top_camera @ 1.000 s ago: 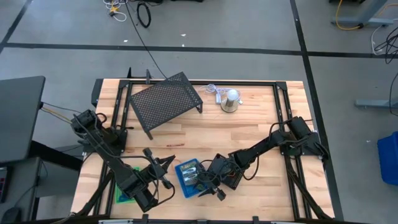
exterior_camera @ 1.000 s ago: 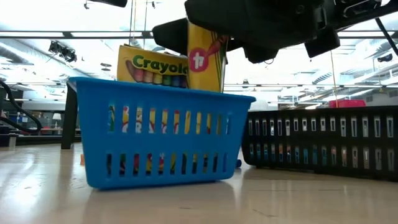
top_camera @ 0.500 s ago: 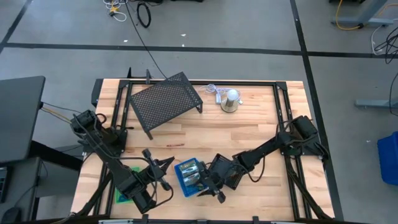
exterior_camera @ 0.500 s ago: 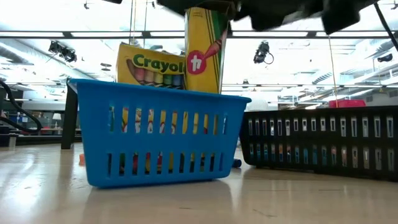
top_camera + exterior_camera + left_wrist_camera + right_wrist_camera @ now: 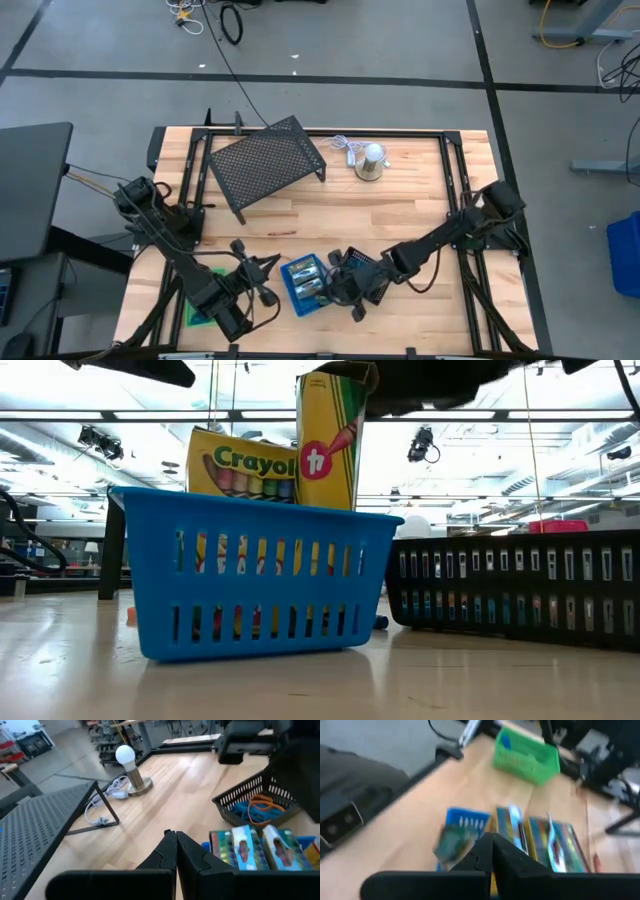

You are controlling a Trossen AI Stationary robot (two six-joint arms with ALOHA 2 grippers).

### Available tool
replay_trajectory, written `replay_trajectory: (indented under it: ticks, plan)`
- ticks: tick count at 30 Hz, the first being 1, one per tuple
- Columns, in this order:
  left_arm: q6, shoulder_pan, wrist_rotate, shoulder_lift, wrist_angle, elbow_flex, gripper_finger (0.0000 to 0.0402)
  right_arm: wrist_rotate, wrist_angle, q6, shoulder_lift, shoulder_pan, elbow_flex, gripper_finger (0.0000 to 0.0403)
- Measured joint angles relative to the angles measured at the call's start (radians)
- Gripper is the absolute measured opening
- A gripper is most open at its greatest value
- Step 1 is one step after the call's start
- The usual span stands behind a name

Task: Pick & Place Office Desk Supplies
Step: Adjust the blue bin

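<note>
Right jaws are together, holding nothing, just above the crayon boxes standing in the blue tray. Left jaws are together beside that tray, well above the worktop.

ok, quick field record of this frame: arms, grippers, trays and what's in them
left gripper: shut, empty, waiting beside the blue tray
right gripper: shut, empty, above the crayon boxes
blue tray: on table, front centre
crayon boxes: two standing upright in the blue tray
black mesh tray: beside the blue tray, holds blue and orange elastic loops
green tray: near left arm base, contents unclear
large mesh rack: back of table, untouched
dome thing with cord: back centre
</note>
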Motion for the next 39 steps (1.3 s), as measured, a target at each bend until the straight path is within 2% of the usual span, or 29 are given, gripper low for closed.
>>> replay_trajectory:
  ticks: [3, 6, 9, 18, 25, 28, 33, 36, 39]
  plan:
    - [0.008, -0.006, -0.047, 0.000, 0.000, 0.000, 0.0001, 0.067, -0.080, 0.016, -0.019, -0.009, 0.000, 0.0011]
    - [0.019, -0.017, -0.089, 0.000, 0.001, -0.007, 0.0001, 0.202, -0.171, 0.003, -0.041, -0.022, 0.000, 0.0004]
    - [-0.001, -0.015, -0.047, 0.000, -0.013, -0.009, 0.0001, 0.263, -0.238, 0.002, -0.061, -0.056, 0.000, 0.0004]
    - [-0.056, 0.031, 0.116, 0.004, -0.027, -0.009, 0.0001, 0.214, -0.243, -0.006, -0.084, -0.163, -0.073, 0.0002]
    - [-0.057, 0.032, 0.017, -0.002, -0.052, -0.010, 0.0001, -0.003, -0.250, -0.038, -0.090, -0.311, -0.114, 0.0005]
    - [-0.066, 0.045, 0.017, -0.014, -0.055, -0.009, 0.0001, -0.070, -0.240, -0.059, -0.090, -0.349, -0.115, 0.0024]
    - [-0.055, 0.053, 0.105, -0.026, -0.059, -0.009, 0.0001, -0.137, -0.201, -0.090, -0.090, -0.384, -0.095, 0.0086]
    - [-0.097, 0.052, 0.153, -0.026, -0.083, -0.009, 0.0001, -0.103, -0.180, -0.111, -0.090, -0.396, -0.074, 0.0124]
    - [-0.218, 0.057, 0.212, -0.026, -0.139, -0.008, 0.0001, -0.064, -0.190, -0.154, -0.090, -0.407, -0.043, 0.0126]
